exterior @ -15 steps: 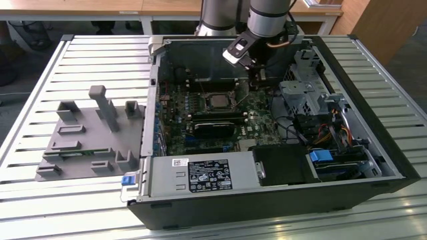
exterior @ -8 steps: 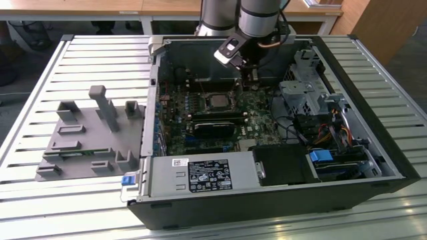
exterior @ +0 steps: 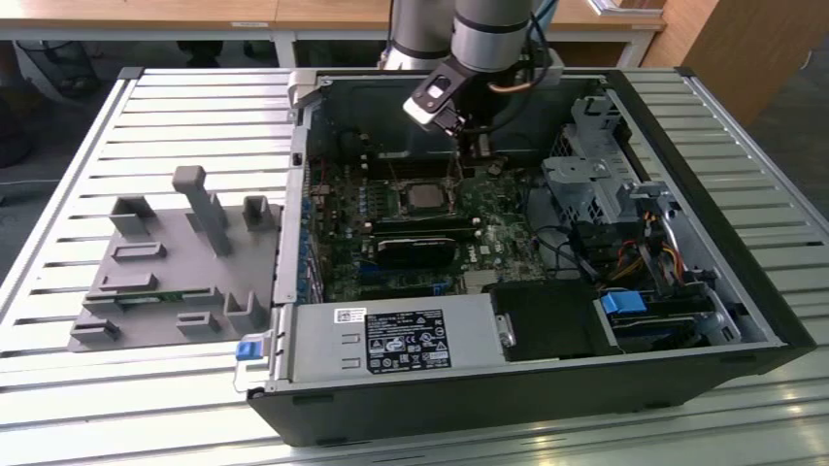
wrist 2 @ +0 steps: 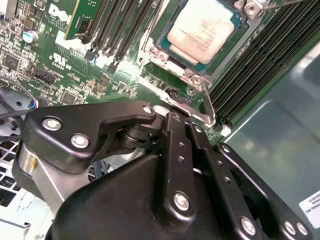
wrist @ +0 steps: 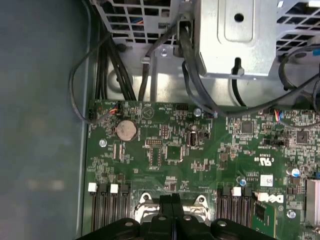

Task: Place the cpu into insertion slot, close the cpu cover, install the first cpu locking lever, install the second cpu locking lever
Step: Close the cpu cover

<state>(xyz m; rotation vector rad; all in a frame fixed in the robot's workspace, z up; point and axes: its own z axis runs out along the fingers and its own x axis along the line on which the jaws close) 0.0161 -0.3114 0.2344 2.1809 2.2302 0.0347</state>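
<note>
first wrist view: one gripper (wrist: 171,199), its two black fingers (wrist: 166,205) pressed together tip to tip, set between two silver corners of the cpu cover (wrist: 145,200), one corner to either side. flanked by four white memory-slot latches (wrist: 114,188), two per side. farther out on the green circuit board (wrist: 200,150), one round coin battery (wrist: 126,130). second wrist view: fingertips down just beside the edge of the raised silver cpu cover (wrist 2: 192,110), touching or not impossible to tell. just beyond, one cpu (wrist 2: 202,27) seated flat in the insertion slot (wrist 2: 240,19), the cover standing open beside it. exterior view: one arm (exterior: 486,29) reaching into one open computer case (exterior: 518,408) on a slatted table (exterior: 130,388), gripper near the cpu, one grey fixture (exterior: 169,262) lying beside the case at the exterior view's left.
</note>
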